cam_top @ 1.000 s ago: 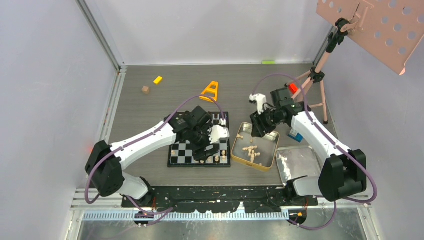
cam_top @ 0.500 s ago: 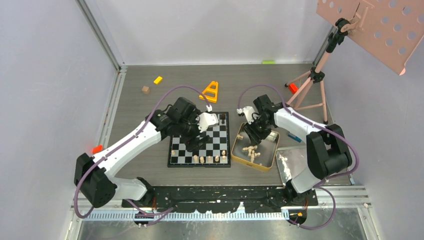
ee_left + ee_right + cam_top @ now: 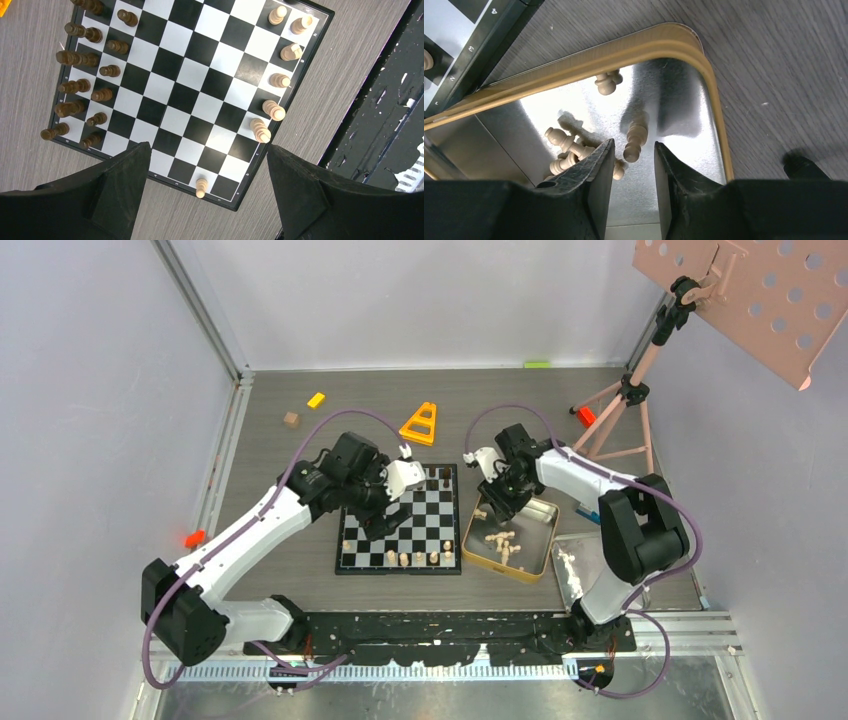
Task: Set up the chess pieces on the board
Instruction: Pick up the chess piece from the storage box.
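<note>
Centring the right gripper (image 3: pixel 632 150), jaws slightly apart, on the standing pale piece (image 3: pixel 636 135) matters; left gripper (image 3: pixel 207 149) hangs wide apart, empty, above the board (image 3: pixel 200 50).

Chess pieces (image 3: pixel 415 558) stand on the board (image 3: pixel 432 518) and lie in the tin (image 3: pixel 468 540) just right of it.
</note>
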{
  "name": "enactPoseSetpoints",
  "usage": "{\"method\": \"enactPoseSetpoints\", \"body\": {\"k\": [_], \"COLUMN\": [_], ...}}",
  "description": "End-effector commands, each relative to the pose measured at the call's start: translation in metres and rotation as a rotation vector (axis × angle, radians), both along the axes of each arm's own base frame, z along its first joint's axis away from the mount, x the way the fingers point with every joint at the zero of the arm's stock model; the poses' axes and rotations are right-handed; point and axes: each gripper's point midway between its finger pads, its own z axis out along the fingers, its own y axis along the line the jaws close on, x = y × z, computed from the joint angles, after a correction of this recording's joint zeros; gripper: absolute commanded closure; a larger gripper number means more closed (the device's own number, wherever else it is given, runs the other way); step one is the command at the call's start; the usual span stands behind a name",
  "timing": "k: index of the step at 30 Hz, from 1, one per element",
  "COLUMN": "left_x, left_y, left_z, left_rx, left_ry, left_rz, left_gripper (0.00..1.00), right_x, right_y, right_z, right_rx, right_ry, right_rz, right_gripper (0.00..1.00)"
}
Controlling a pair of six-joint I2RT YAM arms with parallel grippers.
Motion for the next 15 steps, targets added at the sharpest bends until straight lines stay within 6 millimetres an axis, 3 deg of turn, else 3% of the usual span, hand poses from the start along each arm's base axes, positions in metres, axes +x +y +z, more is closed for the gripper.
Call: {"method": "enactPoseSetpoints", "body": {"k": [1, 7, 10, 15], "left_x": [0.0, 0.002, 0.009, 0.028], "left_y": [0.002, 0.007, 0.014, 0.035], "left_z": [0.008, 0.013, 0.018, 0.02], "left_rx": [-0.03, -0.041, -0.065, -0.112], "left_ry": [-0.029, -0.039, -0.043, -0.033], "left_rz": [-0.01, 0.014, 0.066, 0.203], "left_gripper": [0.11, 0.11, 0.11, 0.1], "right_x": [0.014, 0.013, 0.01, 0.004], "right_y": [0.009, 0.012, 0.016, 0.042], "right_z": [0.005, 0.019, 0.041, 0.084], "right_rx": [0.004, 0.012, 0.028, 0.088], "right_ry": [-0.035, -0.024, -0.034, -0.094], "right_rz": [0.019, 0.029, 0.037, 0.097], "right_gripper": [0.62, 0.85, 0.93, 0.97]}}
